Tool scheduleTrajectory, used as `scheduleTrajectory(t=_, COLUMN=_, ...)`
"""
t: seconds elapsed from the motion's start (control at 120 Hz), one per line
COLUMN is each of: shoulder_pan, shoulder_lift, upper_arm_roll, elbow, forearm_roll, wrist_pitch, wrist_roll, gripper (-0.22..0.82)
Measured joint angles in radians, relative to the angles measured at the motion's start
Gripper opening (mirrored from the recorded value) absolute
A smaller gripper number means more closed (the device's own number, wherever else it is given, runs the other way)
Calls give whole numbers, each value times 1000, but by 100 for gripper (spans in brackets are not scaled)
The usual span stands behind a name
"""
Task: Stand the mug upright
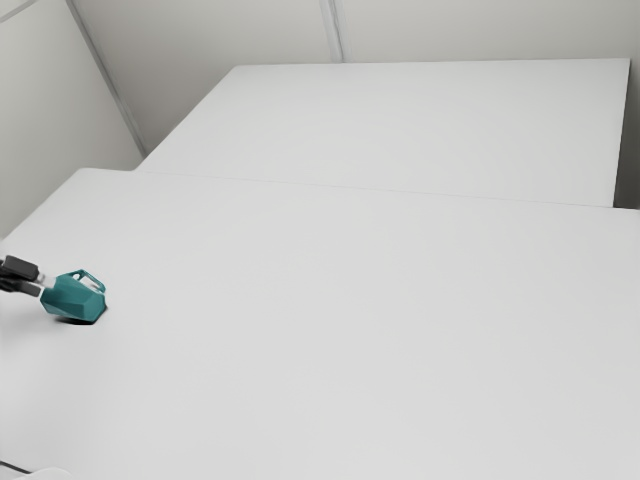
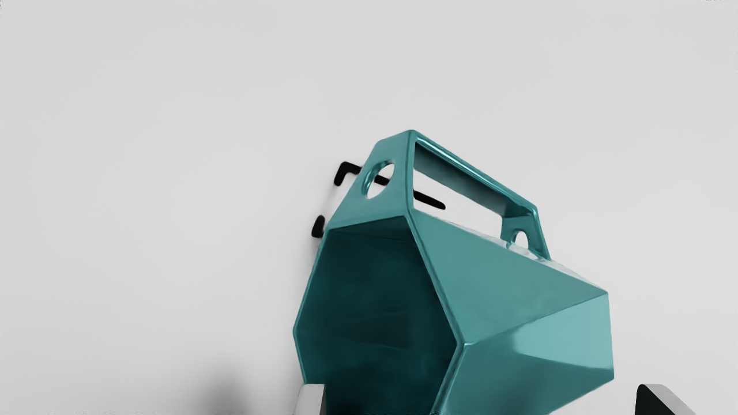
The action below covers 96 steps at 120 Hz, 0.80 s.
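Black and two-fingered, the gripper (image 2: 481, 397) stands wide at the teal, faceted, glossy mug (image 2: 461, 276), its pale fingertips (image 2: 311, 400) well apart and nothing pinched between them. One tip overlaps the lower edge of the mug's dark, angular mouth (image 2: 375, 311); whether it touches the rim or merely passes in front, I cannot tell. The other sits off the mug's faceted side, with a gap.

The mug lies tipped over on the smooth white table (image 1: 350, 320), near the table's edge at the exterior view's left, its mouth facing sideways and its flat-barred teal handle (image 2: 474, 176) on the side away from the fingers. So it is not upright as it lies.

The likeliest trouble is an uneven squeeze: if the tip by the mouth meets the rim first, it could shove or spin the mug before the other finger arrives. Should that tip slip inside the mouth, it may hook the wall and drag it. Slanted facets offer little flat surface, so a hold there could twist under load. While it is being turned, the handle might snag the table, and letting go before the base sits flat could topple it again.
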Motion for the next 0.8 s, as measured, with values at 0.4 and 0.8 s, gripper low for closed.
scheduleTrajectory(t=0.4, shoulder_pan=-5, shoulder_lift=44, upper_arm_roll=-18, elbow=28, forearm_roll=-26, wrist_pitch=-11, wrist_roll=17, gripper=58)
scheduleTrajectory(t=0.8, shoulder_pan=-21, shoulder_lift=65, upper_arm_roll=-39, elbow=21, forearm_roll=-42, wrist_pitch=-21, wrist_roll=26, gripper=58)
